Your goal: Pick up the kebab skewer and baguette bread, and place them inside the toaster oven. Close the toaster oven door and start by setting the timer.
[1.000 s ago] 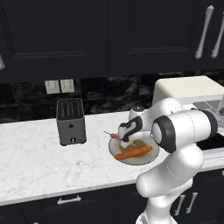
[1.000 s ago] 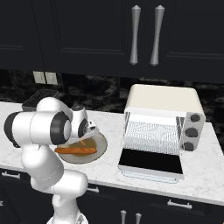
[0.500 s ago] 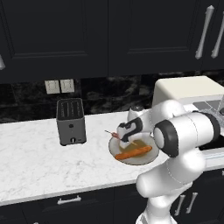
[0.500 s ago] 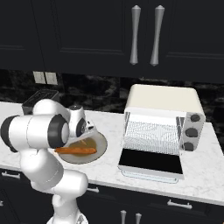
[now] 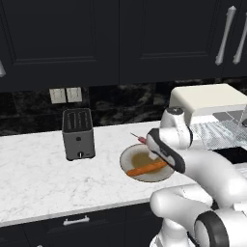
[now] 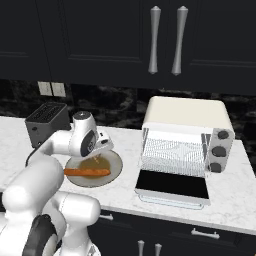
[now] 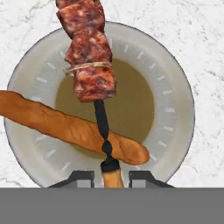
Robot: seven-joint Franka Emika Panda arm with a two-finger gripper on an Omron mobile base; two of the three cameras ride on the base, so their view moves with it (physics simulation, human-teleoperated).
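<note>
We see a rendered kitchen with a white marble worktop [image 5: 34, 183] under dark cabinets. A round grey plate [image 7: 175, 87] sits on it, and across the plate lies the baguette bread [image 7: 57, 124], an orange-brown loaf running from about nine o'clock toward five o'clock in the hand view.

The pincer [image 7: 111, 175] is now pressed together on the handle end of the kebab skewer [image 7: 89, 57]. A second ago its jaws stood spread above the plate; they have since shut on the stick. In the hand view the skewer runs from the pincer at six o'clock straight up to twelve o'clock, its reddish-brown meat chunks looming large beyond the loaf. We judge that it is lifted off the plate, though we cannot be sure from this angle that it is fully clear. In the left base view its red tip [image 5: 140, 139] pokes out at about eleven o'clock of the plate.

The toaster oven [image 6: 187, 145] stands at three o'clock of the plate, well apart from it, cream-white, with the toaster oven door [image 6: 172, 185] folded down flat and the wire rack exposed. A dark slot toaster [image 5: 78, 134] sits at nine o'clock of the plate.

The first pick looks made, so we judge the next step is to carry the skewer to the open oven. The bread, the door and the timer remain to be done.
</note>
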